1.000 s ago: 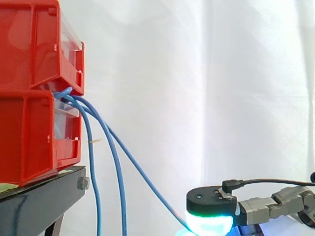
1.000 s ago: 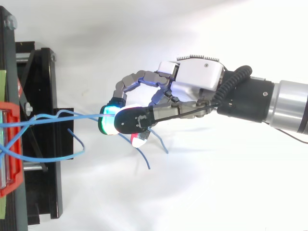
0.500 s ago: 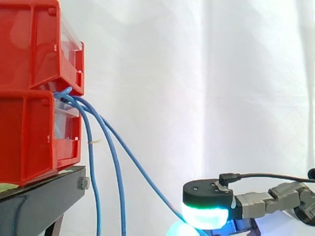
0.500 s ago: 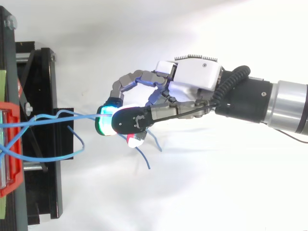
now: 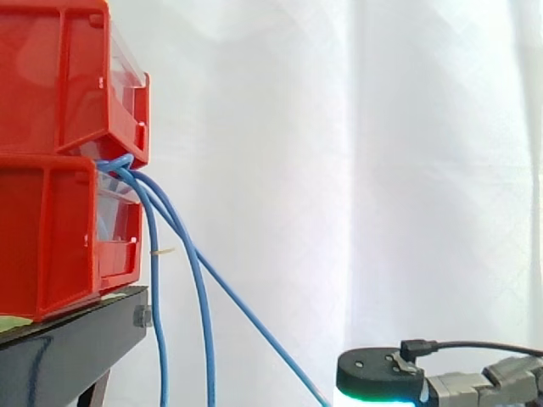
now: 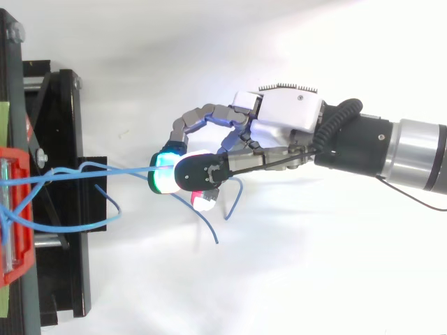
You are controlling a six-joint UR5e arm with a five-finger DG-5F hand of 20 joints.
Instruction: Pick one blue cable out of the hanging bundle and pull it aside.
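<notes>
One blue cable [image 6: 105, 172] runs in an almost straight line from the red bins [image 5: 59, 153] to the hand [image 6: 279, 118]. In the top view it lies along the line from 9 o'clock to 3 o'clock and passes between the glowing fingertips [image 6: 163, 180]. The hand is curled round it and pinches it. In the side view this cable slants down toward 4 o'clock. It is apart from the other blue cables [image 5: 204, 322], which hang down beside the black stand [image 5: 68, 348]. The bins lie at 9 o'clock from the hand, so I think the pull should go toward 3 o'clock.
</notes>
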